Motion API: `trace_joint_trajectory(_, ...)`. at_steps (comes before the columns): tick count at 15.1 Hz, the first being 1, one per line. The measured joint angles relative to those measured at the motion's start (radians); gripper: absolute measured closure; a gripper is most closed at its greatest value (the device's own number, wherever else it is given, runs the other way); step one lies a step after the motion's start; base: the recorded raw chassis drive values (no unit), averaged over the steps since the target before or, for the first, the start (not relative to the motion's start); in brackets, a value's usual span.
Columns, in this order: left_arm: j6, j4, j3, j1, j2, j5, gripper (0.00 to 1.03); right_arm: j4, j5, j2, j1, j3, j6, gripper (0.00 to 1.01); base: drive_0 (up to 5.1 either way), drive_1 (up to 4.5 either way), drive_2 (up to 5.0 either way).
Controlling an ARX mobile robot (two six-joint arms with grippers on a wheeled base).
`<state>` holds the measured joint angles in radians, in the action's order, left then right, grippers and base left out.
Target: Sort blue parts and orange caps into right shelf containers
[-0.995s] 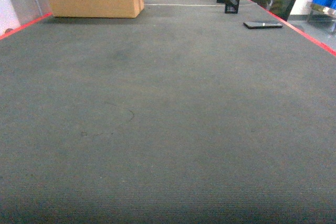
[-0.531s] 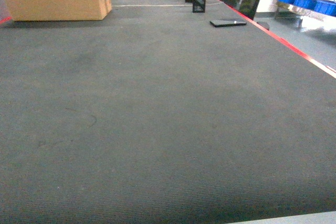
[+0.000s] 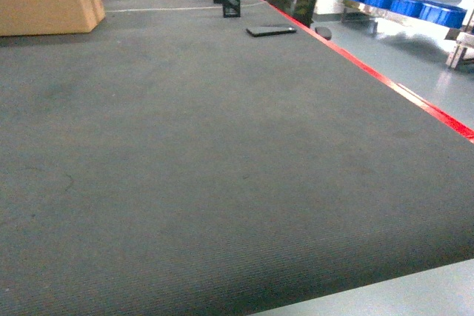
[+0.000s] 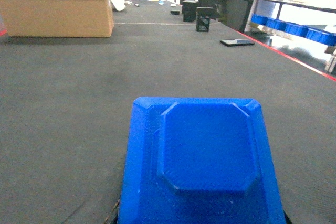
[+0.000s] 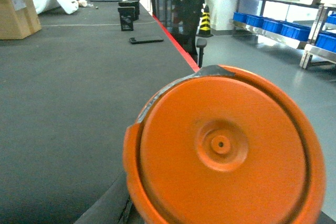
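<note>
Tool jaws stay out of sight in both wrist views, so their opening cannot be told: a blue part (image 4: 202,166) fills the left wrist view, an orange cap (image 5: 223,153) the right. Beyond the dark desk (image 3: 185,146), blue shelf containers (image 3: 404,5) line a rack at far right.
</note>
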<state>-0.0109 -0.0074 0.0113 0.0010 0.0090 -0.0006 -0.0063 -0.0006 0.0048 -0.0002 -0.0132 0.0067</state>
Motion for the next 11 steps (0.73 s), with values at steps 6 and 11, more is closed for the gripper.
trace_joint_trajectory(6, 0.0, 0.0, 0.0, 0.0, 0.0, 0.0, 0.61, 0.0, 0.0, 0.0, 0.0, 0.0, 0.0, 0.58, -1.6, -1.57, -1.6)
trace_joint_trajectory(11, 0.0, 0.0, 0.0, 0.0, 0.0, 0.0, 0.61, 0.0, 0.0, 0.0, 0.0, 0.0, 0.0, 0.58, -1.5, -1.54, -1.5)
